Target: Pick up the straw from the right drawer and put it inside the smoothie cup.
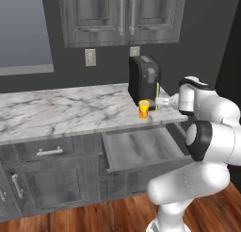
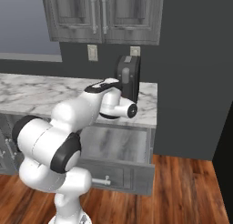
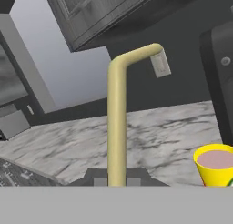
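So the pick-up half looks done. The gripper [image 3: 116,180] is clenched on the straw [image 3: 117,127], which stands up between the finger tips in the hand view with its bent end hooking off to one side at the top. In the left base view the straw [image 1: 157,98] shows as a thin upright line just in front of the black appliance [image 1: 143,81], held out by the arm over the marble counter [image 1: 61,111].

The right drawer [image 1: 141,148] hangs open below the counter edge, and its grey wood-grain floor looks bare, so nothing is left to fetch from there.

The smoothie cup [image 1: 144,109] sits on the counter near the front edge, just beside the appliance. From the left base view the straw is close to the cup but off to its side and higher, not over the mouth. The hand view agrees: the cup [image 3: 216,166] sits down in a corner with its pinkish filling visible, and the straw is apart from it.

What's left, by the look of it, is shifting the straw sideways until it lines up over the cup's opening, lowering the bottom end in, and letting go. The opening is small and the straw is thin, so the lineup is the fiddly part.
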